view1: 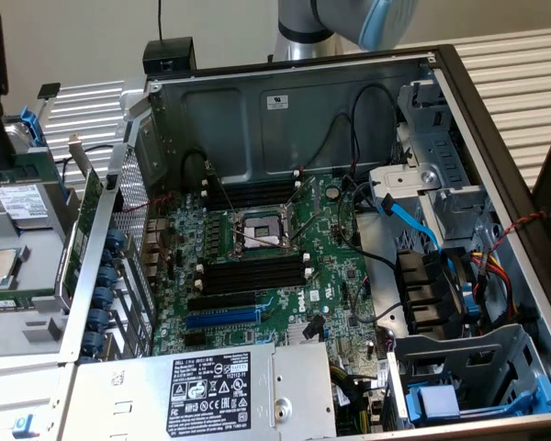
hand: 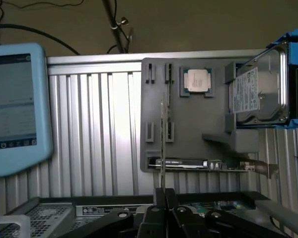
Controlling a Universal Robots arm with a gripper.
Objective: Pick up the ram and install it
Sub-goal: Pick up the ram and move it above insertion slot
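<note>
While the fingers [hand: 159, 198] sit narrowly together, the gripper [hand: 163, 191] pinches the ram [hand: 162, 139]. The ram is a thin stick seen edge-on in the wrist view, reaching straight out from the fingertips. Beyond it, a grey holder plate [hand: 218, 119] lies on the ribbed metal counter [hand: 99, 129]. The plate carries a processor chip [hand: 197, 81], a hard drive [hand: 260, 94] in a blue frame, and a flat card [hand: 184, 163] along one edge. A screen [hand: 15, 109] with a pale blue rim stands beside the counter.

In the exterior view the arm [view1: 349, 23] shows at the far edge, above the open computer case [view1: 285, 101]. Inside the case lies the green motherboard [view1: 335, 266], with black memory slots [view1: 253, 271] on both sides of the processor socket [view1: 257, 230]. A blue expansion slot [view1: 222, 317] sits nearer, and the power supply [view1: 202, 390] nearest.
</note>
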